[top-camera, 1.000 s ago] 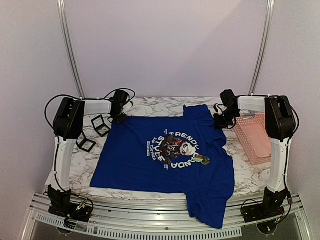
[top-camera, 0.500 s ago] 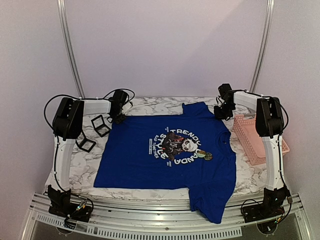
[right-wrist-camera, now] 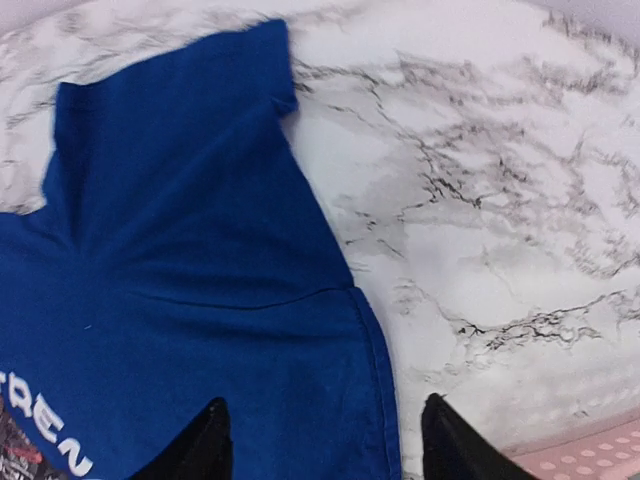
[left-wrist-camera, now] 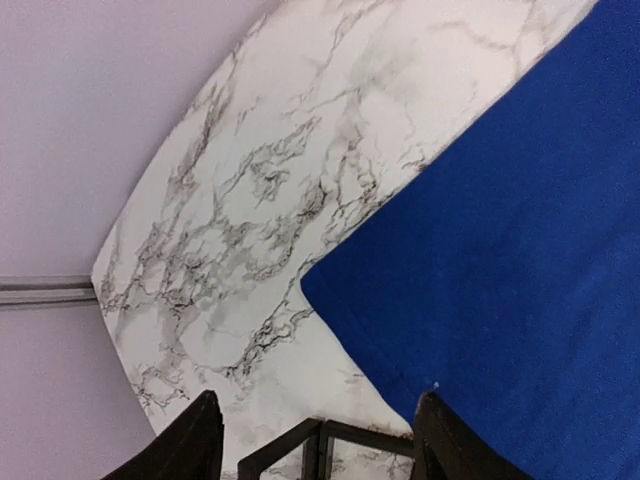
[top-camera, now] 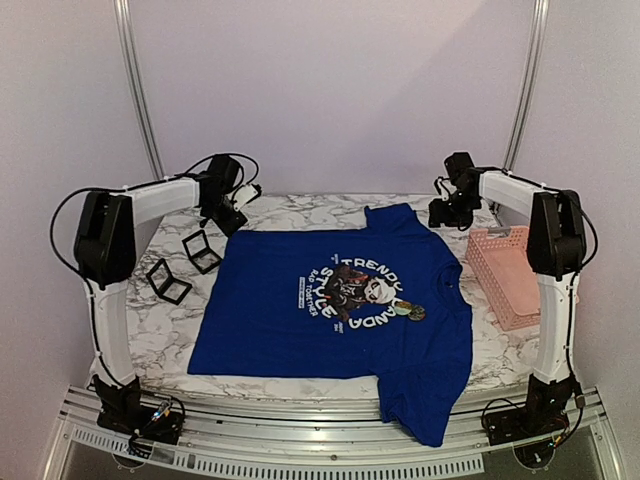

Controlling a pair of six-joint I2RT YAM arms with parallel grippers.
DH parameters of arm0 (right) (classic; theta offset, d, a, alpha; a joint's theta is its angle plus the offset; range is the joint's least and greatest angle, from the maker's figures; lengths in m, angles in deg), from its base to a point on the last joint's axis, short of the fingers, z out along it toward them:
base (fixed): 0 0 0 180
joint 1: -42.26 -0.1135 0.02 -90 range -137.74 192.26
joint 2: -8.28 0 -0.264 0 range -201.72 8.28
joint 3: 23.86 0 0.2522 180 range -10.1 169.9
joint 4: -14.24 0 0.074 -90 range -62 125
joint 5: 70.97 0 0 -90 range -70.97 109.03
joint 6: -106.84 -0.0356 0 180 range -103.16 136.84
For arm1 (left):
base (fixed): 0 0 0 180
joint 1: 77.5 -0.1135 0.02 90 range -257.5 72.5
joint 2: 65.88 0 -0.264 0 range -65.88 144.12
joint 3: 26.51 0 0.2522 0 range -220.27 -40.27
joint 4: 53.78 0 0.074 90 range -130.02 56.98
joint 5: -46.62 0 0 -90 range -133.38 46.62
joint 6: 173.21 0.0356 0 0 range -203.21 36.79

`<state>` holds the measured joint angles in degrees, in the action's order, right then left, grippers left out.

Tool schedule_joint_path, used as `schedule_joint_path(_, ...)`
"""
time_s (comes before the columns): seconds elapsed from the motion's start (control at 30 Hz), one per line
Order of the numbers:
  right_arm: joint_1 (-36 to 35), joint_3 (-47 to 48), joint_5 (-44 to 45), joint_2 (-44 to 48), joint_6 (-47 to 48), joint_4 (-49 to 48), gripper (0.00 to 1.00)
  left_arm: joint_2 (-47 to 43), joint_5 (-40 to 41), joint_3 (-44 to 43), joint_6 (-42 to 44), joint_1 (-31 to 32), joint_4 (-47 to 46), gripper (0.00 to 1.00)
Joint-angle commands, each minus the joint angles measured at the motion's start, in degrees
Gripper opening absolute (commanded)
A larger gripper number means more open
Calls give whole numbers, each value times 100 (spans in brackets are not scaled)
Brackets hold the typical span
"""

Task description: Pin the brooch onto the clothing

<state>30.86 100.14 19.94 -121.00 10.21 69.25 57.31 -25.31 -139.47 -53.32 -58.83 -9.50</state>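
The T-shirt lies on a marble worktop before a lilac wall, brooch at its print's edge. The left claw and right claw gape empty by its far corners.

— What's on the left of the worktop?
— Two small black square things, close together. The far box is tilted; the near box lies further left.
— And on the right?
— A pink basket with a grid of holes, at the right edge of the white, grey-veined marble.
— Anything behind?
— Two metal posts rising against a pale wall.
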Motion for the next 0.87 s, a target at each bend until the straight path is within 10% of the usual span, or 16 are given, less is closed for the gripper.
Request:
schedule_joint_path(0.0,-161,-967,-746,1983,-201,-915,92,-2134,-1673,587,-299,43,439,75)
schedule_joint_path(0.1,-135,-2473,-860,3403,-476,-1954,99,-3427,-2145,1338,-716,-17,455,99)
schedule_joint_path(0.4,217,-5998,699,6872,-1125,-3522,99,-6447,-890,4389,-2318,-565,-202,100)
schedule_joint_path(0.83,217,-8769,775,9200,-1980,-5125,99,-8828,322,7035,-2775,-1004,-1300,100)
